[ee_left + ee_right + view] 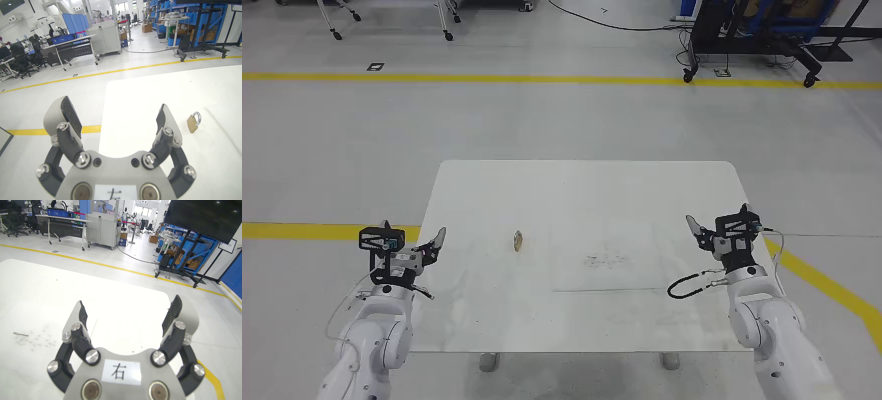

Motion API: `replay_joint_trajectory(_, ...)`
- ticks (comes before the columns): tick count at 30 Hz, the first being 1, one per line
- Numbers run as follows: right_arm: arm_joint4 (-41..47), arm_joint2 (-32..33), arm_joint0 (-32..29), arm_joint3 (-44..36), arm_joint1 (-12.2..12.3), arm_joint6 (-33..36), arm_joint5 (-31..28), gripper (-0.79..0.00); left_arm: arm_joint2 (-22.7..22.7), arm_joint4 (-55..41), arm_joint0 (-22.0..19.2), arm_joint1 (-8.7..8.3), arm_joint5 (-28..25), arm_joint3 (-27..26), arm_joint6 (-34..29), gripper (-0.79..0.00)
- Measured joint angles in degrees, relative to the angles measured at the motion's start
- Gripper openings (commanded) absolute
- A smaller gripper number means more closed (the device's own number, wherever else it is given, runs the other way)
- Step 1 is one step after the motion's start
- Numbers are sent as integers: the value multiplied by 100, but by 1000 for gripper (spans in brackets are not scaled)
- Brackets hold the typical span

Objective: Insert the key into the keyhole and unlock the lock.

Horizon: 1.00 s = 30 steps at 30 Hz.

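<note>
1. A white sticker (115, 192) is sitting on the base plate of the left gripper (113, 106), showing one black character.
2. A white label (121, 371) is sitting on the base plate of the right gripper (128, 302), likewise carrying one black character.
3. A framed signboard (227, 245) is standing beside the dark screen (200, 219); its print is proving too small to read.

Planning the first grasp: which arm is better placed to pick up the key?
Right. The key lies nearer the open right gripper; the lock sits nearer the left gripper.
</note>
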<state>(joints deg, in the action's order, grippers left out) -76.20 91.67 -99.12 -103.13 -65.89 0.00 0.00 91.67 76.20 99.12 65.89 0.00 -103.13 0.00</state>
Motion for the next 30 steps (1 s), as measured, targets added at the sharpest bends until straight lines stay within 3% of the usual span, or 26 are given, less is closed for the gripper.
replay_joint_trajectory(3, -39, -44, 14, -9, -1, -1, -41, 0, 0, 0, 0, 0, 0, 0, 0, 0)
replay_joint_trajectory(11, -23, -1186, 493, 306, -107, 374, -712, 0, 0, 0, 0, 0, 0, 0, 0, 0)
replay_joint_trajectory(25, -17, -1228, 504, 333, -114, 362, -740, 0, 0, 0, 0, 0, 0, 0, 0, 0)
replay_joint_trajectory(27, 229, -1298, 559, 499, -125, 161, -992, 0, 0, 0, 0, 0, 0, 0, 0, 0)
replay_joint_trajectory(30, 700, -1462, 801, 856, -104, -65, -1887, 0, 0, 0, 0, 0, 0, 0, 0, 0)
